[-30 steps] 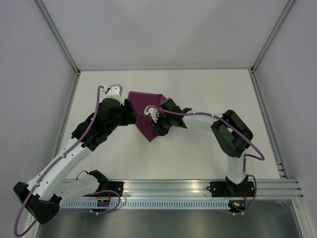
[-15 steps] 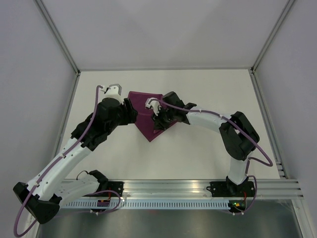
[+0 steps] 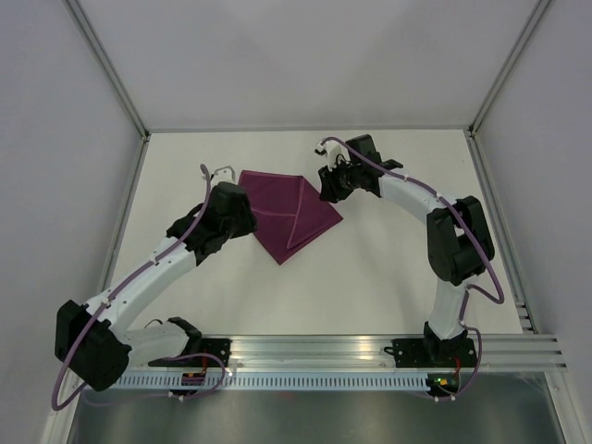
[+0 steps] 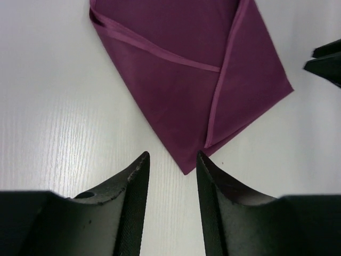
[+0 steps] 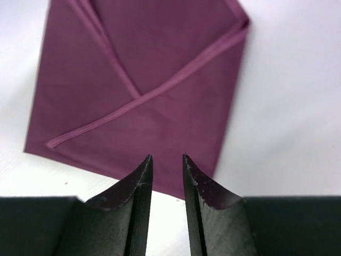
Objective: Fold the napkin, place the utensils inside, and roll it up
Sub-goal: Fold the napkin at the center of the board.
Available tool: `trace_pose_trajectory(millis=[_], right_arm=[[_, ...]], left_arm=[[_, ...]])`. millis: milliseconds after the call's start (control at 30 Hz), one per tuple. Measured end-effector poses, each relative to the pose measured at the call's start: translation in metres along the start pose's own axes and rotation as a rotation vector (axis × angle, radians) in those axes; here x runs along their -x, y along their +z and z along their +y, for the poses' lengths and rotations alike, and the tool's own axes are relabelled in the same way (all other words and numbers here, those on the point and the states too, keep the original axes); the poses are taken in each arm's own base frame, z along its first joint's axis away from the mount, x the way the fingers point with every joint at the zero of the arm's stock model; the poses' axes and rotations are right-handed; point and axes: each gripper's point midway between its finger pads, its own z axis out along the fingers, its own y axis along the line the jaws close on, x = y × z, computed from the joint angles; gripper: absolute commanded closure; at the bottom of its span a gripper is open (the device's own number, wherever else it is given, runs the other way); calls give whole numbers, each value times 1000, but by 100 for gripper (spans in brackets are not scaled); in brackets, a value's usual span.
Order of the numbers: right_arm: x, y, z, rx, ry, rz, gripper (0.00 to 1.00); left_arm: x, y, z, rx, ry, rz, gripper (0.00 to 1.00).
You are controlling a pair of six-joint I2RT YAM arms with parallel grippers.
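The magenta-purple napkin point(image 3: 289, 213) lies folded flat on the white table, with two hemmed flaps crossing on top. It also shows in the left wrist view point(image 4: 192, 80) and in the right wrist view point(image 5: 144, 80). My left gripper point(image 3: 248, 220) is open and empty at the napkin's left corner, its tips point(image 4: 173, 154) just short of the cloth. My right gripper point(image 3: 327, 188) is open by a narrow gap and empty, its tips point(image 5: 166, 156) over the napkin's upper right edge. No utensils are in view.
White walls with metal frame posts point(image 3: 111, 69) close the table on three sides. The metal rail point(image 3: 370, 351) with the arm bases runs along the near edge.
The right gripper has drawn back off the napkin, up and to the right; the left one has moved down. The folded napkin now lies uncovered.
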Motion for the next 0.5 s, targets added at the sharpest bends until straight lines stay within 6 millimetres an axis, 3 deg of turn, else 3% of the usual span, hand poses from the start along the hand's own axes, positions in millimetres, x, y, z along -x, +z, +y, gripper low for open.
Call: trace_pose_trajectory(millis=[133, 367, 500], right_arm=[[-14, 5, -23, -23, 41, 51, 61], [-58, 26, -32, -1, 116, 179, 60], [-62, 25, -43, -13, 141, 190, 60]], left_arm=[[-14, 26, 18, 79, -40, 49, 60], [-28, 59, 40, 172, -86, 101, 67], [-31, 73, 53, 214, -109, 117, 69]])
